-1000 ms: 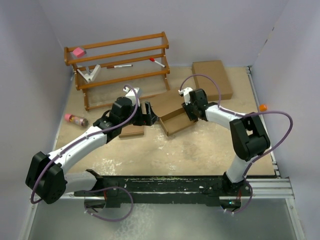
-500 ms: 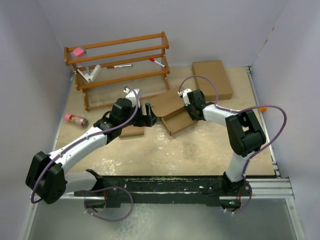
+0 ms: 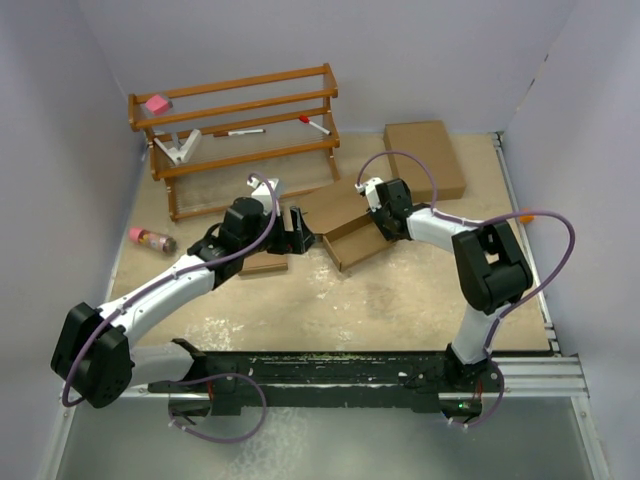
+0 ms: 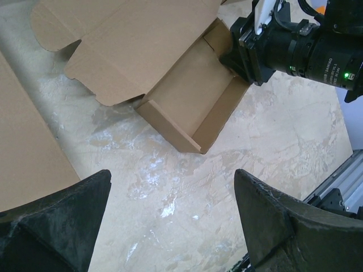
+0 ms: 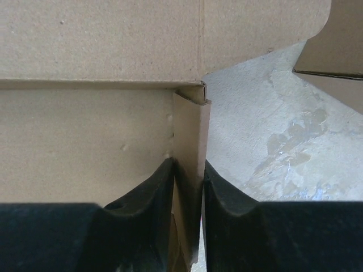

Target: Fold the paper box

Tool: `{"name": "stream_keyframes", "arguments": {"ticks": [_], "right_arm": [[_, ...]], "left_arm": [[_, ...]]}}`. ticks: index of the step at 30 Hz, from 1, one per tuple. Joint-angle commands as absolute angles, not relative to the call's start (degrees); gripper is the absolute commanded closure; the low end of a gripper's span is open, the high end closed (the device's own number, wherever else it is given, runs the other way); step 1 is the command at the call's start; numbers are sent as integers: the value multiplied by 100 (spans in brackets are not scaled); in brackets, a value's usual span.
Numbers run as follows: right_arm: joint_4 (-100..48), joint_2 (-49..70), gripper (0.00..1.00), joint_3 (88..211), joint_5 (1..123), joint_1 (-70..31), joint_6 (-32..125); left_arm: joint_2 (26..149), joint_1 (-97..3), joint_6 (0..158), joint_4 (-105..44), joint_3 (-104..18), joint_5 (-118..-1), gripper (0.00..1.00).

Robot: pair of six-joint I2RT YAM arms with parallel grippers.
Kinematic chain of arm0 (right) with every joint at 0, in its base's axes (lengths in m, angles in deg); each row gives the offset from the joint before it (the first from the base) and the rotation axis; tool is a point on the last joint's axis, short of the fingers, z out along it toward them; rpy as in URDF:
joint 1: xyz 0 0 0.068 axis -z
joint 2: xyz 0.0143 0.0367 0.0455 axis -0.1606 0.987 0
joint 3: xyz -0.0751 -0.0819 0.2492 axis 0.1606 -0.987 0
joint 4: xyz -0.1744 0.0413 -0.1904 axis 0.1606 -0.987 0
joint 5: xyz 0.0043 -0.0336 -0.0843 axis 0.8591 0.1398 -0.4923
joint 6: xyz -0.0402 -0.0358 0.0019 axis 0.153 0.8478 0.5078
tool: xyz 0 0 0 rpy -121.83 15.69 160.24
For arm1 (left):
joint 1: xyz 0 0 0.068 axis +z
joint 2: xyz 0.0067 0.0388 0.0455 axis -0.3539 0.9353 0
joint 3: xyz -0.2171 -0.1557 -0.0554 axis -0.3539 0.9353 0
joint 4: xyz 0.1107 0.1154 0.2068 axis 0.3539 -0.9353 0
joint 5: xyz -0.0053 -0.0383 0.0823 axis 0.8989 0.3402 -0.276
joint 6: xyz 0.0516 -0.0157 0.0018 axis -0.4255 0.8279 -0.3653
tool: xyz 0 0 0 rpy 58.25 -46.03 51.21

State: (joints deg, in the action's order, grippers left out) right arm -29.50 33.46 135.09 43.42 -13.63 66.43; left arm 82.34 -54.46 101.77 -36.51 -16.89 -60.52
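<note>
The paper box (image 3: 350, 236) lies mid-table as a half-folded brown tray with its lid flap spread flat behind it. In the left wrist view the paper box (image 4: 190, 96) shows an open tray and notched flaps. My right gripper (image 3: 381, 214) is at the tray's right end. In the right wrist view my right gripper (image 5: 189, 167) is shut on the box's upright end wall (image 5: 190, 122), one finger inside and one outside. My left gripper (image 3: 298, 228) hovers just left of the box. Seen from its wrist, my left gripper (image 4: 172, 177) is open over bare table.
A wooden rack (image 3: 235, 120) with small items stands at the back left. A larger flat brown box (image 3: 425, 158) lies at the back right. Another flat cardboard piece (image 3: 264, 263) lies under the left arm. A pink-capped bottle (image 3: 150, 239) rests at the left.
The right arm's elbow has swung left and its gripper has shifted slightly along the box's right end, now pinching the end wall. The left arm has not moved.
</note>
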Motion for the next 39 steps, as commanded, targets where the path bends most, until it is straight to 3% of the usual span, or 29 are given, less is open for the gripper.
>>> {"name": "stream_keyframes", "arguments": {"ticks": [1,11,24,32,39], "right_arm": [[-3113,3036,69,13636,4549,-1354,6737],[-3168,2850,54,13661,4974,-1361,6760],[-3212,2481,25,13647,5173,-1266,7036],[-3874,1409,6,13634,6810,-616,7757],[-4268,638,0,13646,7786,165,8000]], "left_arm": [[8230,-5321,10368,-3138,-1657,-5874,8],[8626,-5158,10500,-2701,-1825,-5501,8],[8381,-5106,10421,-2867,-1801,-5618,8],[8043,-5105,10158,-2968,-1980,-5662,8],[8025,-5096,9530,-2900,-2353,-5421,8]]}}
